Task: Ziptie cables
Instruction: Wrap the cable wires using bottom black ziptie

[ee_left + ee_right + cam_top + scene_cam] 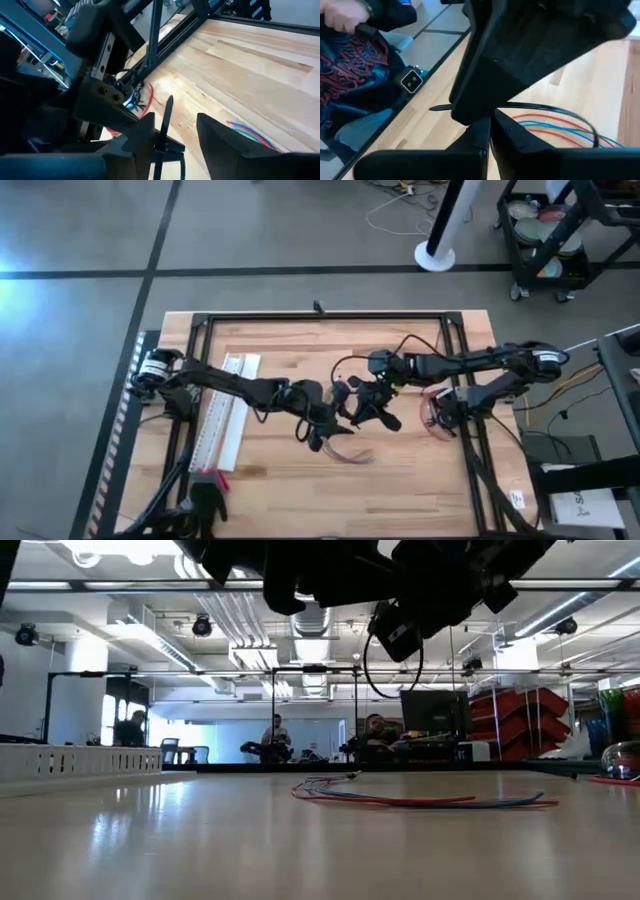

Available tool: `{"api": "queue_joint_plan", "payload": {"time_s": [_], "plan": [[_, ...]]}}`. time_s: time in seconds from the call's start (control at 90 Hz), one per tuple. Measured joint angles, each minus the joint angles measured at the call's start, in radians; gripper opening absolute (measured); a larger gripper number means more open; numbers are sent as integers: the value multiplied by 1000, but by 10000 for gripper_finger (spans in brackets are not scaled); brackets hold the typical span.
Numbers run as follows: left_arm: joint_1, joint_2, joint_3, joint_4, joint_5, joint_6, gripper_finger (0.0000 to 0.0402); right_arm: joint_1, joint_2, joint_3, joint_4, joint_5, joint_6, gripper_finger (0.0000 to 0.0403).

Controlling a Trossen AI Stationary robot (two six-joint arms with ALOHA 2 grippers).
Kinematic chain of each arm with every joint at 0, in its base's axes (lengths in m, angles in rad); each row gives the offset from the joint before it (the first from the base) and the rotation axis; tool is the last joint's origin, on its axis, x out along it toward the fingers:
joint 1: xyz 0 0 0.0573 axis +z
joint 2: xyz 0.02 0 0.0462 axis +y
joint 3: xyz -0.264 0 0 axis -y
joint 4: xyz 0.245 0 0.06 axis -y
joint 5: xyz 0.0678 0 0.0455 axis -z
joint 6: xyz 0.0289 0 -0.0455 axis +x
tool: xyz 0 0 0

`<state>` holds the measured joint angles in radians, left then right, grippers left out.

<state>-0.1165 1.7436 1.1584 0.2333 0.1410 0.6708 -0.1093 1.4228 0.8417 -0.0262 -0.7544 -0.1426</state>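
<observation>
Both arms crowd mid-counter (400, 470), hiding part of the cables (420, 800). Left end effector (175, 137) gapes; right end effector (491, 131) pinches a black ziptie (545, 106).

Cables (420, 798) seemingly flat on table (200, 850)

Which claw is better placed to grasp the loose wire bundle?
Left, probably: the left claw, open, hangs beside the thin red, blue and green wire bundle; the right claw sits farther off.
</observation>
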Motion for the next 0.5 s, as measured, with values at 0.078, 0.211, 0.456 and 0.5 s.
{"api": "queue_joint_plan", "payload": {"time_s": [0.078,0.211,0.456,0.5], "plan": [[0,-3,-2,1,-1,0,110,1,0,0,1,-12,-10,0],[2,-4,-7,-1,0,-2,96,6,1,0,-1,-27,-41,0],[4,-5,-7,4,-2,-8,75,6,1,0,3,-40,-59,0],[7,-5,-7,4,-1,-13,72,6,1,0,2,-39,-60,0]]}}
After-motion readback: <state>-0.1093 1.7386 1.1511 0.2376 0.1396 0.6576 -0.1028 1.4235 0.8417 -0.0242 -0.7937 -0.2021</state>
